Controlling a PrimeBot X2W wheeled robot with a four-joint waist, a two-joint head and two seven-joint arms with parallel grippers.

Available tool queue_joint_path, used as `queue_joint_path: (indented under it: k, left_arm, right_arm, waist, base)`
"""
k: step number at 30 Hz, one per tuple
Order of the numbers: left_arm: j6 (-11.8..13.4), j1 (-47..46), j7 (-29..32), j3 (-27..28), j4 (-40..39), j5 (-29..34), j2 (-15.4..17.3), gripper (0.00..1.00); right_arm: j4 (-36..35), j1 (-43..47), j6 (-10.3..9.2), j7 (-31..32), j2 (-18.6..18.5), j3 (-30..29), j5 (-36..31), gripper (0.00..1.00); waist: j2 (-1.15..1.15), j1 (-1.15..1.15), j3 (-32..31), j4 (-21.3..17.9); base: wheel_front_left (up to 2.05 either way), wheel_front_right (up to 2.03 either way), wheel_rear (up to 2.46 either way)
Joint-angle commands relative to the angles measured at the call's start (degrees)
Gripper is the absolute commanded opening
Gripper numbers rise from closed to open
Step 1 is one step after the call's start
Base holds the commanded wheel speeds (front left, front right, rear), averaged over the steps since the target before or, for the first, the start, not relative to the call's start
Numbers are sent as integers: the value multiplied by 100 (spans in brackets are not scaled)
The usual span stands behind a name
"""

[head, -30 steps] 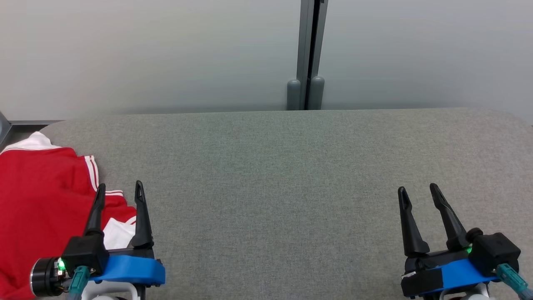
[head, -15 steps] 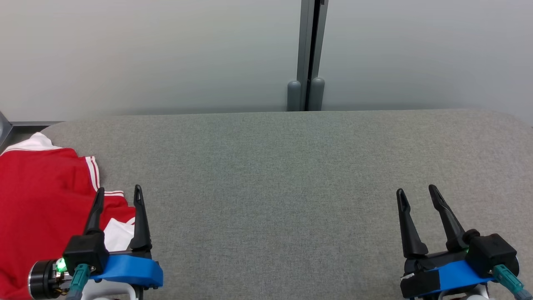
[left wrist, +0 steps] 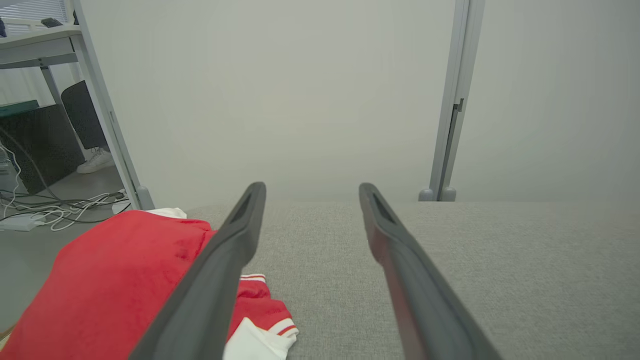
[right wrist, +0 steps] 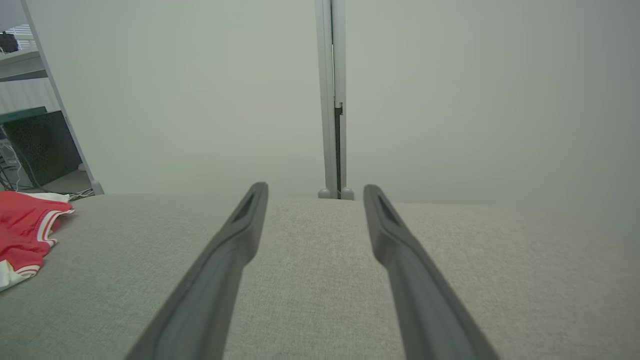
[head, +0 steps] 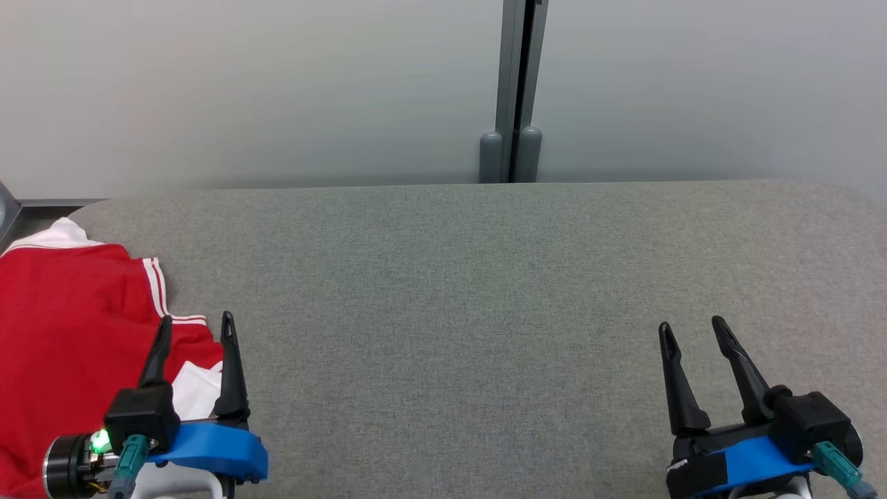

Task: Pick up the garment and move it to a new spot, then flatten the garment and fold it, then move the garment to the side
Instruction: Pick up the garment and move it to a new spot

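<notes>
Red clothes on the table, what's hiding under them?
The red garment lies on the grey padded table, at its left end. The cloth covers anything else that might be beneath it, so I cannot tell.

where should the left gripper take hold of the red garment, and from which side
Probably the loose striped corner of the red garment, nearest the open left gripper. Come down from above on its right side, over the grey table: that corner is bunched and raised, giving a fold to pinch, while the rest is a broad smooth mound.
</notes>
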Motion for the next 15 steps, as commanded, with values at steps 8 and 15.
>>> queue_joint_path:
  k: [8,15]
  left_arm:
    - [116,75,290,-59,-22,48,82,100]
    - [54,120,506,-154,-45,19,159,100]
  right_arm:
    - [146,-15,3,-24,-39,-53,-128,100]
    - [263,-65,3,-24,-39,-82,-243,100]
  waist:
    - [0,0,-27,-13]
    - [0,0,-45,-7]
  base:
    - [0,0,0]
    - [0,0,0]
